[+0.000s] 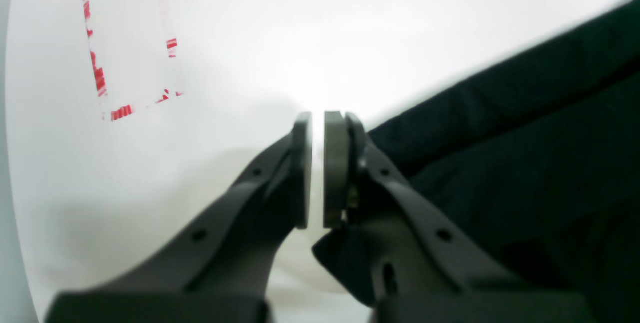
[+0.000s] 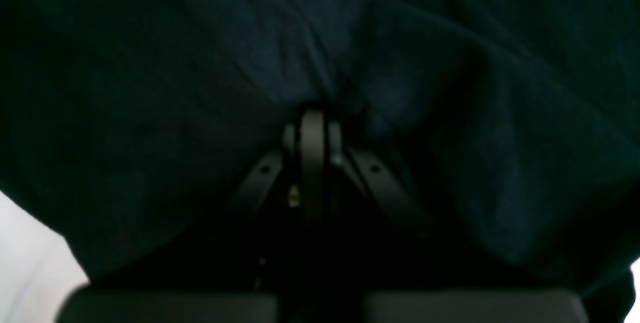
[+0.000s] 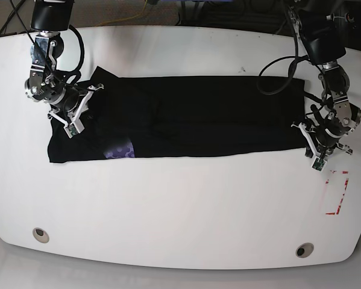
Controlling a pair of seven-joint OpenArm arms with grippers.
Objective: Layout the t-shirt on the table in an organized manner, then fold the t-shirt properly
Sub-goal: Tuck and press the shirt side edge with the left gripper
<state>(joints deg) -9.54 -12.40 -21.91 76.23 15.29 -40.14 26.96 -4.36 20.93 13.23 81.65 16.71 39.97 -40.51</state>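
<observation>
Gripping t-shirt (image 3: 192, 114) edge: neither gripper; both closed (empty).

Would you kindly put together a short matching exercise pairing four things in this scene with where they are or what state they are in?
Things:
1. t-shirt
2. red outline mark
3. right gripper
4. left gripper

Descriptions:
A. shut, at the shirt's edge on the base view's right
B. spread as a long black band across the table
C. shut over black cloth, base view's left
D. on bare white tabletop, clear of the shirt

Pairs: 1-B, 2-D, 3-C, 4-A
</observation>
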